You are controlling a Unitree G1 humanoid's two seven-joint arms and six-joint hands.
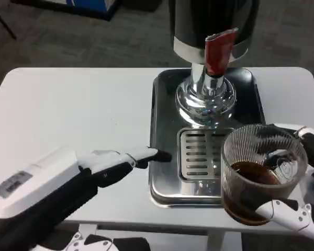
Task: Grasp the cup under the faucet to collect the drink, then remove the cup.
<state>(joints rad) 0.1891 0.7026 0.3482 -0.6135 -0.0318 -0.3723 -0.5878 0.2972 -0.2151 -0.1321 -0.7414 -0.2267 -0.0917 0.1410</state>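
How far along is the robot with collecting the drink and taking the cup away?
Filling looks done: the cup holds dark drink. In hand: the right hand grips it, off the faucet, at the tray's front corner. Left: moving it clear. The left hand waits beside the tray.

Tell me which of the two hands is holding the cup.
The right hand, at the picture's right, grips the ribbed glass cup of dark drink; the left hand holds nothing, fingers extended toward the tray.

The ribbed clear cup (261, 175) stood upright, partly filled with dark drink, in front of the red-handled faucet (217, 52).
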